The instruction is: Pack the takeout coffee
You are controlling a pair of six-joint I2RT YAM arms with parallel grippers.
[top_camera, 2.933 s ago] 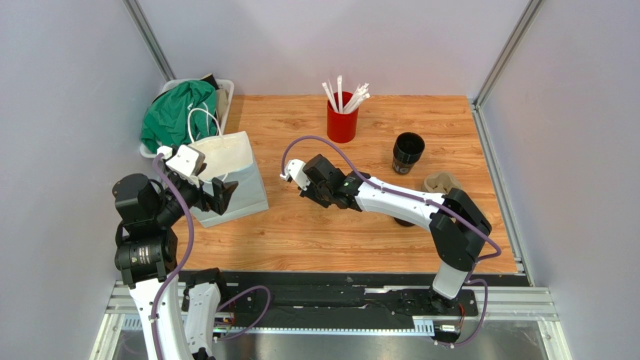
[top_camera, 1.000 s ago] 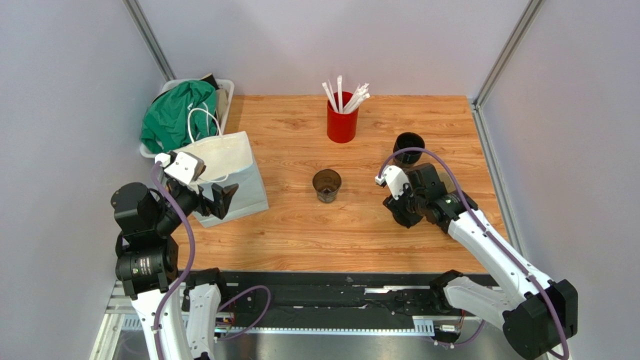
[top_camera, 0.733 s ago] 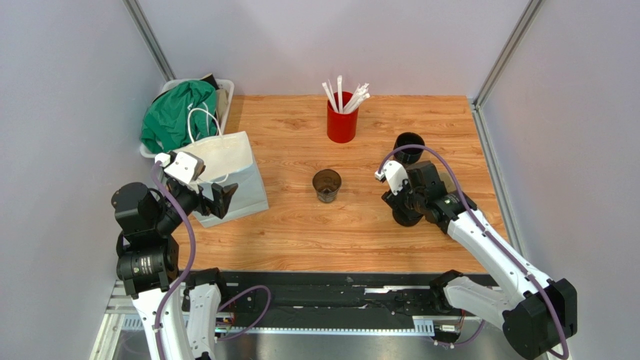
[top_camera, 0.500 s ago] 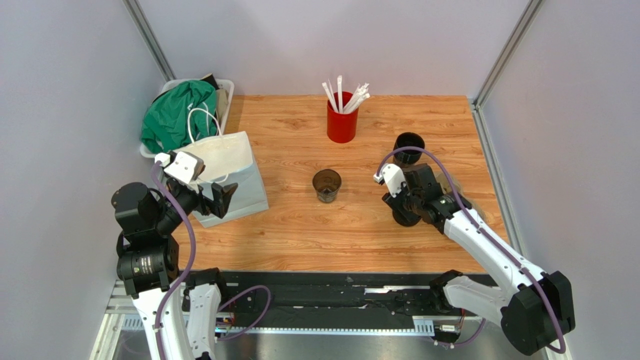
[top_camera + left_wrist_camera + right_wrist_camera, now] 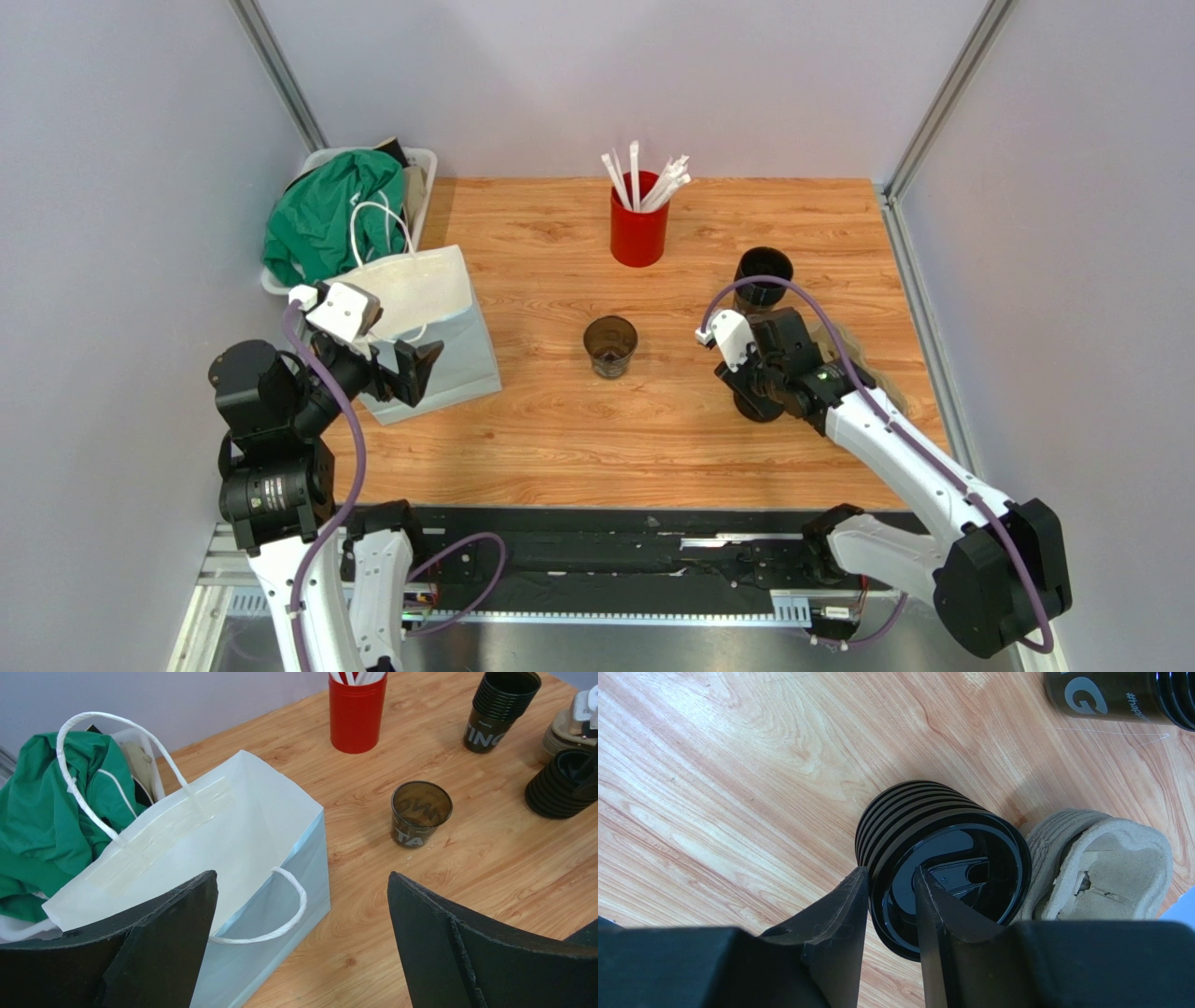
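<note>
At the far-left back corner, a white bin (image 5: 425, 163) stuffed with green cloth (image 5: 330, 210). Just nearer, on the bench (image 5: 561, 434), a white paper bag (image 5: 428, 301), upright, mouth open. At its near corner, the left hand (image 5: 302, 878), spread to its widest, holding nothing. Mid-bench, a lone dark cup (image 5: 610, 345), upright, unlidded, well apart from the bag. Behind it, a red cup of white straws (image 5: 638, 234). Further right, the right hand (image 5: 889, 875), narrowed to a slim gap, fingers either side of the rim of a stack of black lids (image 5: 913, 805); pinched or not, cannot tell. Behind, a stack of black cups (image 5: 762, 277). Just beside the lids, rightmost, a brown pulp carrier (image 5: 1102, 861).
</note>
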